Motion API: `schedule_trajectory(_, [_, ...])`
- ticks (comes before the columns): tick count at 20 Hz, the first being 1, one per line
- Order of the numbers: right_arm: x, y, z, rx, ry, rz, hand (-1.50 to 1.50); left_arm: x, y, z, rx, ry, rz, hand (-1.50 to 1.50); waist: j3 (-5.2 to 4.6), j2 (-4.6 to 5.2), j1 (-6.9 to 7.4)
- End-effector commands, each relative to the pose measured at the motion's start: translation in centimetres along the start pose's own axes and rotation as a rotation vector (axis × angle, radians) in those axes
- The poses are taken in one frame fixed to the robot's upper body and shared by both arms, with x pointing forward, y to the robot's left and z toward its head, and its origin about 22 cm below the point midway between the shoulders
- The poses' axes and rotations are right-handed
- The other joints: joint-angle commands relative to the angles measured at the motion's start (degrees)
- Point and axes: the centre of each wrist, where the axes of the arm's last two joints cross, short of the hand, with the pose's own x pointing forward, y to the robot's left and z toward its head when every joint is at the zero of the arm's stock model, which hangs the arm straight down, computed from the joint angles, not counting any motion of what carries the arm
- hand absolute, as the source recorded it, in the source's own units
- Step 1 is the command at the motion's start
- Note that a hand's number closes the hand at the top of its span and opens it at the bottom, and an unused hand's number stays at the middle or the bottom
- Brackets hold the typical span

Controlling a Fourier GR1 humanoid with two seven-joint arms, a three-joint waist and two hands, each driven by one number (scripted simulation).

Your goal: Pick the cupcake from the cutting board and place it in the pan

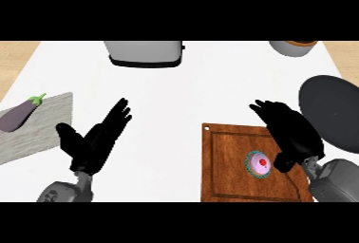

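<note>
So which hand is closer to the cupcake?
The right hand. It hangs just beside the cupcake, over the wooden cutting board's right side. The left hand is far off to the cupcake's left, over the white counter.

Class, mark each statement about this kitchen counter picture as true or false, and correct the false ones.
1. The cupcake sits on the wooden cutting board. True.
2. The cupcake is already in the pan. False: it is on the board, and nothing shows in the pan.
3. The right hand is over the cutting board with fingers straight. True.
4. The left hand holds the eggplant. False: the hand is open and apart from it; the eggplant lies on a grey mat.
</note>
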Motion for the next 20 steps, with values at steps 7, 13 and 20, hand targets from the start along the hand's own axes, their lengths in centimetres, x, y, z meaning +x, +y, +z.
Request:
schedule_trajectory(7, [10.1, 1.6, -1.0, 0.442, 0.245, 0.401, -1.50, -0.2, 0.2, 0.4, -0.026, 0.011, 0.023, 0.00, 0.26, 0.14, 0.16])
schedule_trajectory(13, [15.1, 2.2, -2.8, 0.526, 0.320, 0.439, -1.50, -0.2, 0.2, 0.1, -0.009, 0.011, 0.016, 0.00, 0.40, 0.22, -0.79])
schedule_trajectory(20, [17.7, 3.5, -2.5, 0.502, 0.376, 0.427, -1.50, 0.0, 1.4, 0.3, 0.015, 0.005, 0.022, 0.00, 0.47, 0.11, -1.54])
